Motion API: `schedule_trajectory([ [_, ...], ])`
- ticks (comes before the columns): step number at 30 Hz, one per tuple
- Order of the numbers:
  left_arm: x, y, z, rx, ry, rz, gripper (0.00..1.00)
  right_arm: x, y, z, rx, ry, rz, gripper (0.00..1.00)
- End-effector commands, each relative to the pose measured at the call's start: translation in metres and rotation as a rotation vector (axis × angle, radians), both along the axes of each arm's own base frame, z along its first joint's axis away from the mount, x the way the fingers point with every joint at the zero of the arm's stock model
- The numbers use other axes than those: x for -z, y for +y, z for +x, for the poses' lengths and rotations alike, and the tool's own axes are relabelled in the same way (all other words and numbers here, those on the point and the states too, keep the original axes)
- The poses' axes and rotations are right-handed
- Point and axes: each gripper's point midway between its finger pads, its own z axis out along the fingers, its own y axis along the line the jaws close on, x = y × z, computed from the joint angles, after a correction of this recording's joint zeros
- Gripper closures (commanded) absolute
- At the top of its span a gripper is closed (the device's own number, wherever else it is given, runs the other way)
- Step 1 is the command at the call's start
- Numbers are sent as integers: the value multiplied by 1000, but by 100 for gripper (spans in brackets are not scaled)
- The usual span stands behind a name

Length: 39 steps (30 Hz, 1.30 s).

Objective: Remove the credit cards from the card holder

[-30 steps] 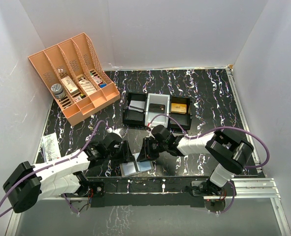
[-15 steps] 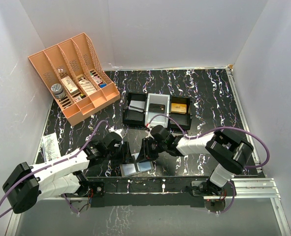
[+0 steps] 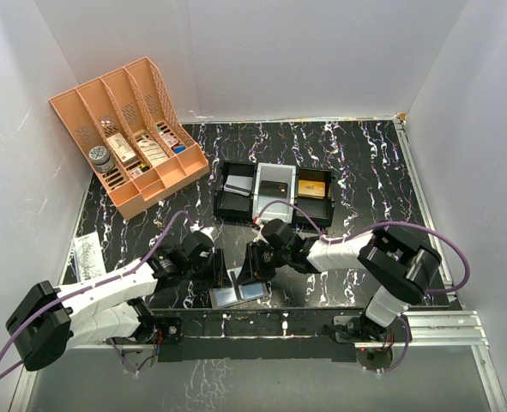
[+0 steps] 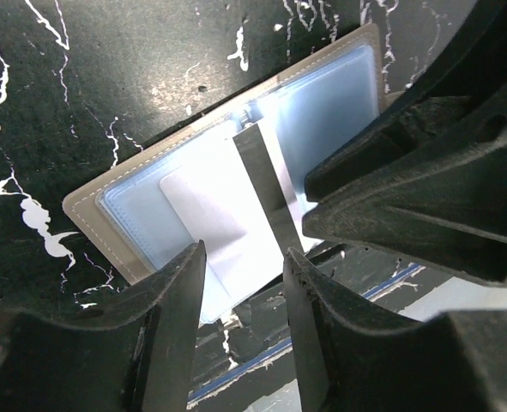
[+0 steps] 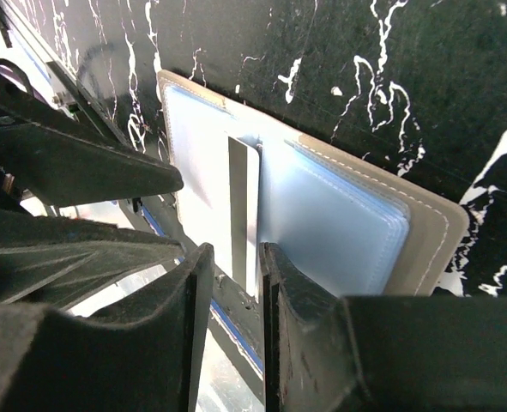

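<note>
The card holder (image 3: 238, 293) lies open near the table's front edge, grey-brown outside (image 4: 90, 206) and grey-blue inside (image 5: 347, 223). A pale flat card (image 4: 202, 206) lies on one half. A dark stripe runs along the card near the fold. My right gripper (image 5: 236, 251) straddles the near end of that stripe, jaws narrowly apart, the card's edge close against one finger. My left gripper (image 4: 244, 253) is partly open and closing over the near end of the pale card. Both grippers (image 3: 221, 273) (image 3: 255, 268) meet above the holder.
A black three-compartment tray (image 3: 221, 209) with cards in it sits just behind the grippers. The orange lattice organiser (image 3: 129, 129) stands at the back left. A paper slip (image 3: 86, 253) lies at the left. The metal rail (image 3: 262, 322) runs along the front edge under the holder.
The left jaws have narrowed a little. Both grippers stay over the open holder, which has hardly shifted.
</note>
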Motion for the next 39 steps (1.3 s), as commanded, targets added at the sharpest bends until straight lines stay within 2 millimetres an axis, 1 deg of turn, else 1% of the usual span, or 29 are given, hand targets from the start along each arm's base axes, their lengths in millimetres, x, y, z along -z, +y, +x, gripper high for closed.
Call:
schedule_trajectory([
  [1, 8, 3, -6, 20, 28, 31, 61, -19, 17, 4, -15, -34, 76, 73],
  [8, 11, 5, -7, 6, 33, 30, 63, -15, 21, 6, -24, -26, 70, 73],
  [10, 11, 5, -6, 5, 32, 30, 63, -10, 22, 6, -23, -20, 58, 73],
  [14, 13, 7, -8, 11, 38, 42, 65, -5, 19, 8, 5, -17, 41, 75],
  [16, 16, 8, -9, 11, 45, 50, 66, -4, 18, 8, 16, -17, 46, 80],
  [18, 18, 10, -10, 4, 50, 58, 67, -9, 19, 7, 22, -20, 72, 87],
  [19, 19, 11, -10, -2, 52, 64, 67, -9, 18, 7, 24, -19, 79, 94],
  [21, 21, 13, -10, -11, 55, 75, 68, -11, 17, 6, 23, -20, 87, 100],
  [26, 23, 18, -8, -27, 49, 105, 71, -14, 11, 7, 31, -32, 84, 100],
  [31, 21, 17, -5, -35, 34, 94, 72, -13, -3, 11, 66, -23, 83, 100],
  [33, 17, 15, -2, -37, 22, 91, 72, -22, -6, 14, 79, -15, 129, 100],
  [35, 13, 12, 2, -32, 3, 78, 72, -26, -11, 16, 100, -5, 155, 100],
  [39, 1, -4, 13, 4, -36, 38, 72, -24, -14, 18, 114, -1, 147, 100],
])
